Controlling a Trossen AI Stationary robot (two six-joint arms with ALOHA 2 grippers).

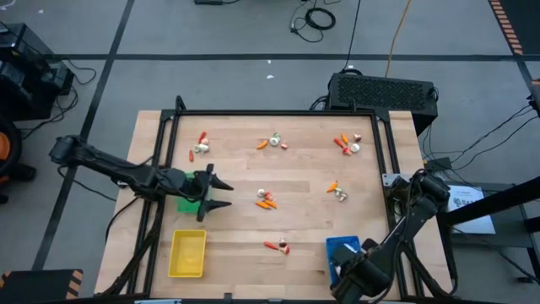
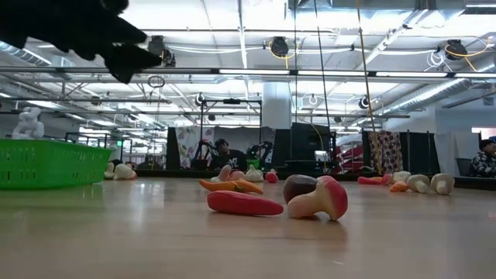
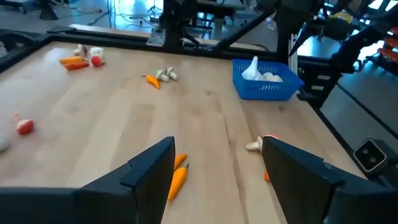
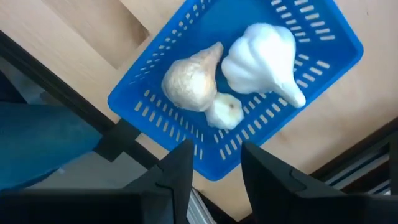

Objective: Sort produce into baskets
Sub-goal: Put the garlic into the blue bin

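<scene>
Right claw (image 4: 211, 171) parted and holding nothing, directly above the blue basket (image 4: 186, 34), three pale garlic-like bulbs (image 4: 264, 59) lying in it beneath the fingers, left claw (image 1: 221, 192) wide open, empty, over the green basket (image 1: 187, 203), loose produce (image 1: 267, 200) on the bench (image 1: 295, 181) ahead of it

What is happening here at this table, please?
A two-armed robot is sorting toy vegetables into baskets. The right gripper hangs over the blue basket, jaws apart and empty; three white garlic-like bulbs lie inside. The left gripper is open over the green basket, holding nothing. The yellow basket looks empty. Many pieces, such as carrots and a mushroom, lie on the table.
</scene>
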